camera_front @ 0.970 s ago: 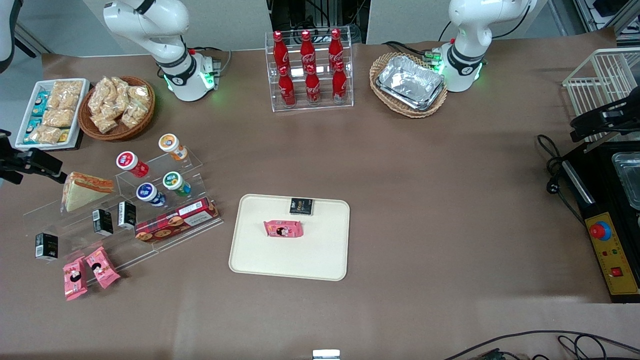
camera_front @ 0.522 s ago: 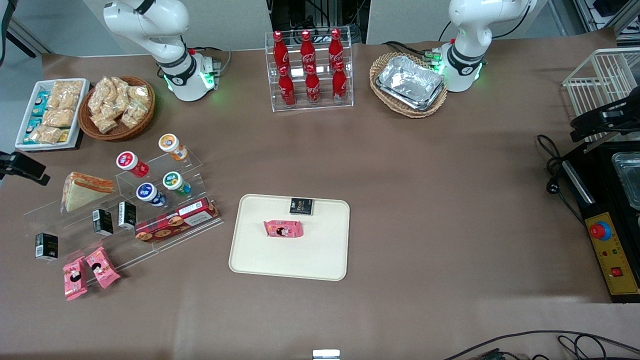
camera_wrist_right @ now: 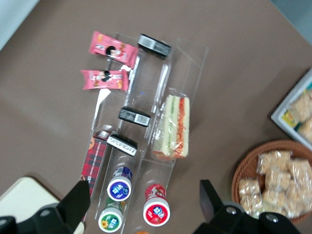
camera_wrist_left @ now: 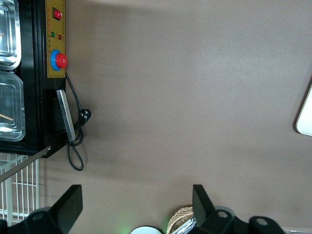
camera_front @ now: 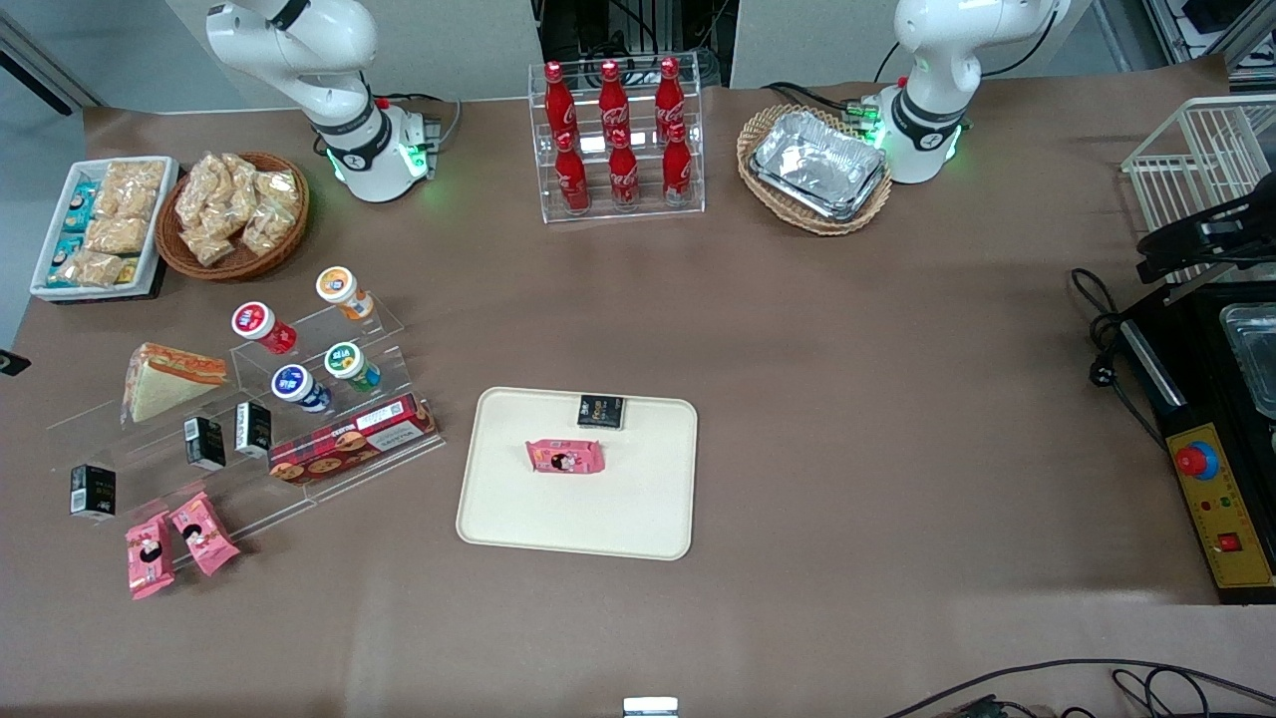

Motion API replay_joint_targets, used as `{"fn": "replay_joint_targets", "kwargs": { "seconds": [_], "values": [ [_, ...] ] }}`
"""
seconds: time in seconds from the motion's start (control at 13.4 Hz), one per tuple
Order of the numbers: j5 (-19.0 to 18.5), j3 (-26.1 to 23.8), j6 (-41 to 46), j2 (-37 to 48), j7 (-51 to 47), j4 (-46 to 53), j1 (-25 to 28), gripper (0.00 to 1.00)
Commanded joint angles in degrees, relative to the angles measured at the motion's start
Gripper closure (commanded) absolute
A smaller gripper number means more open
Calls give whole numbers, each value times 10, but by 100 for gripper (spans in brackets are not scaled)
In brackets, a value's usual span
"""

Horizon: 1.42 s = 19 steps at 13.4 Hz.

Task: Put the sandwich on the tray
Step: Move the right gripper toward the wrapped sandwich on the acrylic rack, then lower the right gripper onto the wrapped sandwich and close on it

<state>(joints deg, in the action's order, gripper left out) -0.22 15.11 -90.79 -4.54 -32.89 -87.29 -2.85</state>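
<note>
The sandwich (camera_front: 169, 379), a pale bread wedge with an orange-red edge in clear wrap, rests on the upper step of a clear acrylic stand (camera_front: 120, 439) toward the working arm's end of the table. In the right wrist view the sandwich (camera_wrist_right: 173, 127) lies well below my gripper (camera_wrist_right: 145, 202), which hangs high above the stand, open, with nothing between its fingers. The front view shows only a dark sliver of the gripper (camera_front: 6, 361) at the frame's edge. The cream tray (camera_front: 578, 509) sits mid-table, nearer the camera; one corner of the tray (camera_wrist_right: 19, 195) shows in the wrist view.
On the tray lie a pink packet (camera_front: 565, 456) and a black box (camera_front: 601, 410). The stand also holds capped bottles (camera_front: 299, 387), black boxes (camera_front: 204, 442), a red biscuit box (camera_front: 351, 439) and pink packets (camera_front: 179, 543). A snack basket (camera_front: 231, 214) and white dish (camera_front: 100, 224) stand farther back.
My gripper has drawn away from beside the sandwich and almost left the front view at the working arm's edge. The sandwich stays on the stand.
</note>
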Motion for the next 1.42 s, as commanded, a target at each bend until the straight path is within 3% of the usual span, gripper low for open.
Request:
{"fn": "replay_joint_targets", "kwargs": {
  "seconds": [0.0,0.52,1.34],
  "values": [
    [20,20,12,-17,-49,4,0,0],
    [19,33,-3,-61,-24,-15,-1,0],
    [43,33,-170,-64,-19,-154,-3,0]
  ]
}}
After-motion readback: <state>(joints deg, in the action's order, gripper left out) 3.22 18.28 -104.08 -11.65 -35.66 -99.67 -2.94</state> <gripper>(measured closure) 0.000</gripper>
